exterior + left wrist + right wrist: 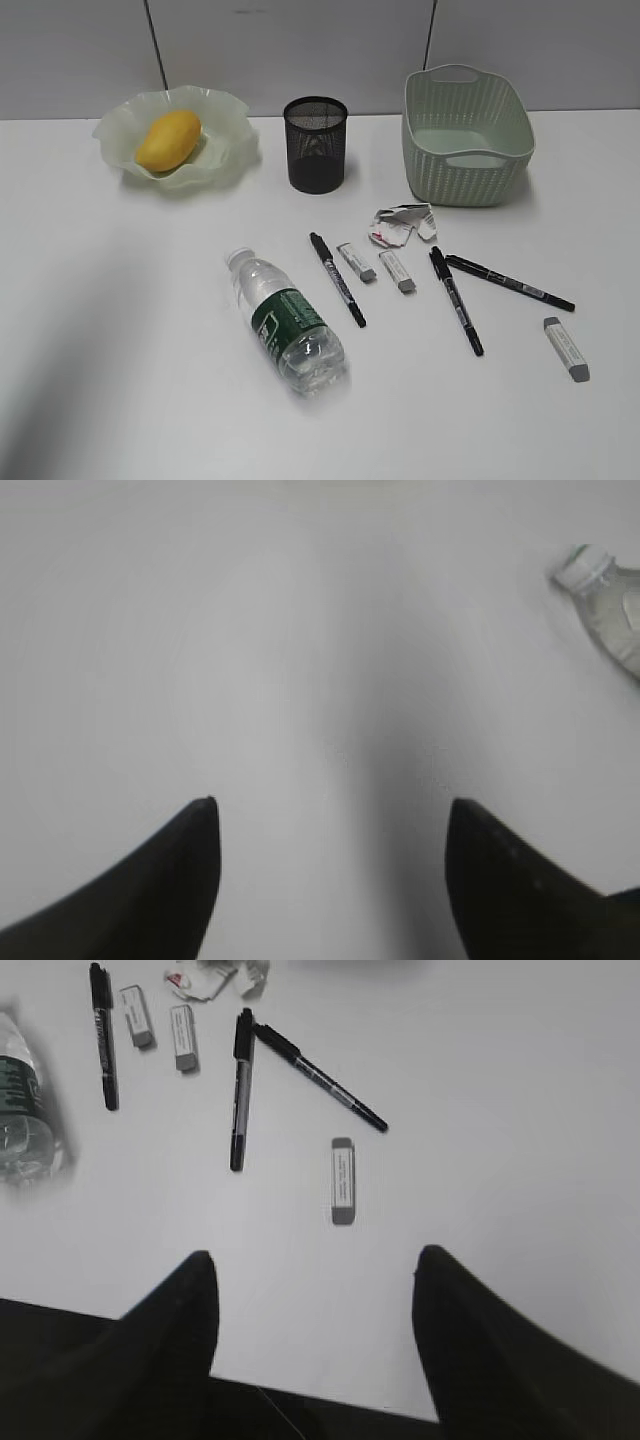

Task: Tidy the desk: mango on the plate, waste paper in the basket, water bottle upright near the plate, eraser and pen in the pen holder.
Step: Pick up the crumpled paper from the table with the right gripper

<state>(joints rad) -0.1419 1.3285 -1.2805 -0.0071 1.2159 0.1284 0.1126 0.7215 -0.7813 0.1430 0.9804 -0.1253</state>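
The mango (168, 139) lies in the wavy-rimmed plate (232, 112) at the back left. The water bottle (288, 320) lies on its side mid-desk; its cap shows in the left wrist view (580, 568). Waste paper (402, 222) sits in front of the basket (450, 182). Three pens (337, 279) (456, 300) (510, 283) and three erasers (356, 262) (397, 271) (566, 349) lie flat. The pen holder (316, 144) stands behind them. My left gripper (330, 805) is open over bare desk, left of the bottle. My right gripper (318, 1255) is open, short of an eraser (343, 1180). Neither arm shows in the exterior view.
The desk's front edge (330, 1388) runs just under my right gripper's fingers. A grey panelled wall (300, 50) closes off the back of the desk (120, 330). A soft shadow falls on the desk's front left part.
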